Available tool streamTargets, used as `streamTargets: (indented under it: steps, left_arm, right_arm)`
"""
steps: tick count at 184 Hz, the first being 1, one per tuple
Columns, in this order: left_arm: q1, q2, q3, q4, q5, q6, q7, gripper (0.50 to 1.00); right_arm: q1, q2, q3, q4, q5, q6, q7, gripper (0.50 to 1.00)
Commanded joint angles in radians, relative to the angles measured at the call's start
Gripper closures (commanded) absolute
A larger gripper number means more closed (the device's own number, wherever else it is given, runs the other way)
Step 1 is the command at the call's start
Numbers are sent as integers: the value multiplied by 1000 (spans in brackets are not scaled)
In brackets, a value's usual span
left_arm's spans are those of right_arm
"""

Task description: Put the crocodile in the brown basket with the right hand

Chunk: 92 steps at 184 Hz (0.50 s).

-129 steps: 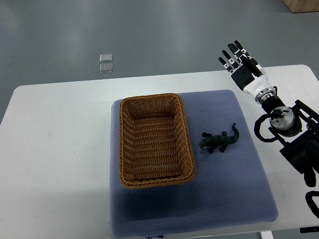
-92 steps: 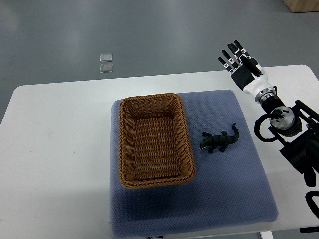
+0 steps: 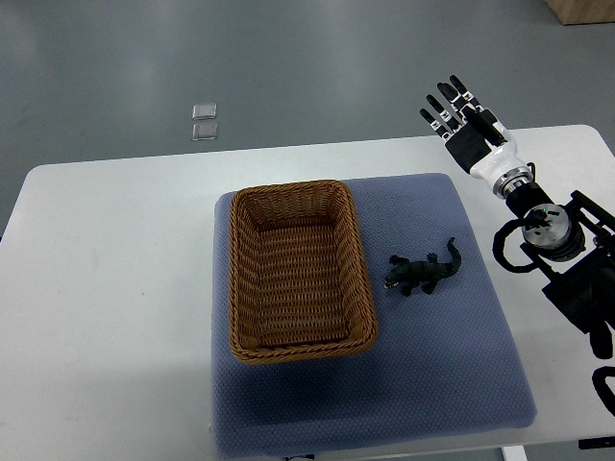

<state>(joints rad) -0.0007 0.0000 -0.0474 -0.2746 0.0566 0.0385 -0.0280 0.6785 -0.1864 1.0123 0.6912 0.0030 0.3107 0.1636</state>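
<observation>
The crocodile (image 3: 423, 273) is seen lying on the blue mat (image 3: 452, 375), just beside the right wall of the brown basket (image 3: 362, 259) but not touching it. Its head is turned toward the basket and its tail points away to the right. The basket is set upright on the same mat, and nothing is seen inside it. The right hand (image 3: 468, 130) is held at the far right edge of the white desk (image 3: 115, 288), well apart from the toy. Its fingers are stretched out and spread, and nothing is held in them. The left arm is not shown.

The task is judged to be at its opening step: no reach has been made and no grasp is formed. For the next move, the hand has to be brought down over the toy, the fingers closed around its narrow body, and enough lift given for the basket's rim to be cleared.
</observation>
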Motion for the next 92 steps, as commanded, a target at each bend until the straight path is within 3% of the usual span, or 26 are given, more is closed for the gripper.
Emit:
streamTargets:
  steps: [1, 61, 92]
  left_arm:
    - [1, 0, 1, 0, 0, 0, 0, 500]
    - [-1, 0, 4, -8, 2, -2, 0, 500]
    - [-5, 0, 4, -11, 2, -3, 0, 500]
  right_arm:
    - [9, -19, -11, 5, -37, 19, -9, 574]
    - [124, -176, -170, 22, -405, 131, -27, 574]
    - [254, -288, -342, 91, -699, 218, -107, 574]
